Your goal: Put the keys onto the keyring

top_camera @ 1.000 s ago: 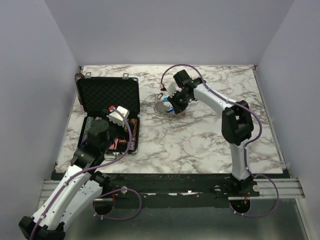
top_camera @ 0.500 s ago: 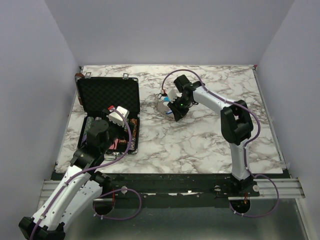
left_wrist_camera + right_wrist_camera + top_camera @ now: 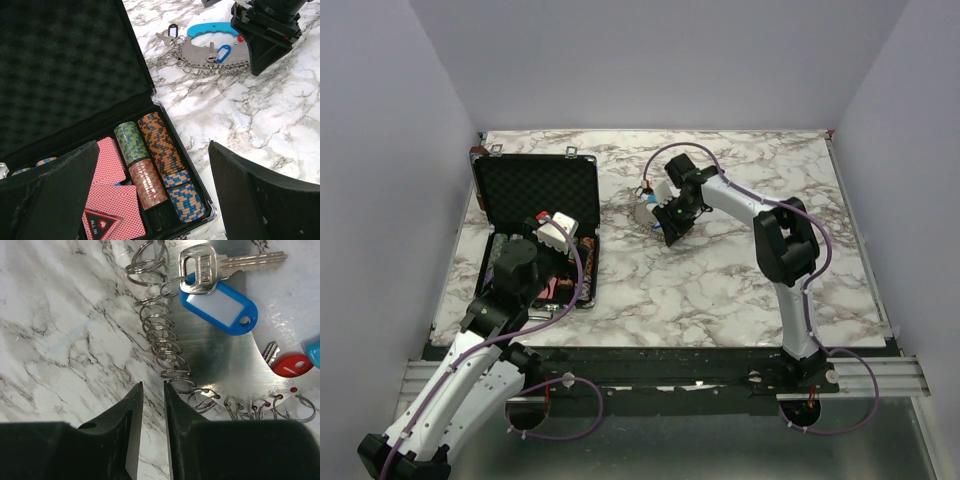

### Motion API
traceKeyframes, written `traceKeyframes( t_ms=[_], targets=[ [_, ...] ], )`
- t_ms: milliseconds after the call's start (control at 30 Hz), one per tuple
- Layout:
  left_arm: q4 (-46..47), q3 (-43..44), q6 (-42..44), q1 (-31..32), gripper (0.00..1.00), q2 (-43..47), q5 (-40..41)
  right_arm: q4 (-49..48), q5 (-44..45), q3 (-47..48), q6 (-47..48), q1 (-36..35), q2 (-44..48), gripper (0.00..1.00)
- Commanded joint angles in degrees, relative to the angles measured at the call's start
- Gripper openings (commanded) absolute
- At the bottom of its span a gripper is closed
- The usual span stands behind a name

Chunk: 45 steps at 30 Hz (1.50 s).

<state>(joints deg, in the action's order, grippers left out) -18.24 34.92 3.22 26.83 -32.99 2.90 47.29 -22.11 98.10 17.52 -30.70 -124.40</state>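
Right gripper (image 3: 153, 386) points down at the marble table (image 3: 60, 340), jaws parted only a sliver, with nothing between them. The keyring (image 3: 220, 360), a flat metal half-disc edged with split rings, lies on the table just beside the fingertips, at about one o'clock from them in the wrist view. Whether they touch, I cannot tell. On its plate lie a silver key (image 3: 210, 267) with a blue tag (image 3: 220, 307) towards twelve o'clock, and a red-headed key (image 3: 291, 365) towards three. Left gripper (image 3: 153, 147) hangs spread wide and empty over the open black case (image 3: 75, 75) of poker chips (image 3: 160, 150).
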Motion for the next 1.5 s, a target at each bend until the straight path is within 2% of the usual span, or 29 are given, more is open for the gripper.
traceKeyframes(
  t_ms=[0, 433, 667, 1200, 1300, 1467],
  targets=[
    [0.57, 0.33, 0.38, -0.37, 0.99, 0.56, -0.26, -2.64, 2.94, 2.53, -3.01, -0.68, -1.81, 0.32],
    [0.57, 0.33, 0.38, -0.37, 0.99, 0.56, -0.26, -2.64, 9.18, 5.34, -2.93, -2.79, -3.66, 0.34],
    [0.49, 0.41, 0.38, -0.37, 0.99, 0.74, -0.26, -3.25, 12.44, 4.29, -2.93, -3.49, -3.66, 0.38],
    [0.57, 0.33, 0.38, -0.37, 0.99, 0.91, -0.26, -4.22, 15.87, 2.09, -2.58, -4.37, -1.03, 0.38],
    [0.49, 0.33, 0.38, -0.38, 0.99, 0.91, -0.35, -4.31, 16.04, 1.48, -2.49, -4.28, 0.21, 0.36],
    [0.57, 0.33, 0.38, -0.37, 0.99, 0.91, -0.35, -4.48, 17.1, 0.95, -2.23, -4.37, 0.82, 0.27]
  ],
)
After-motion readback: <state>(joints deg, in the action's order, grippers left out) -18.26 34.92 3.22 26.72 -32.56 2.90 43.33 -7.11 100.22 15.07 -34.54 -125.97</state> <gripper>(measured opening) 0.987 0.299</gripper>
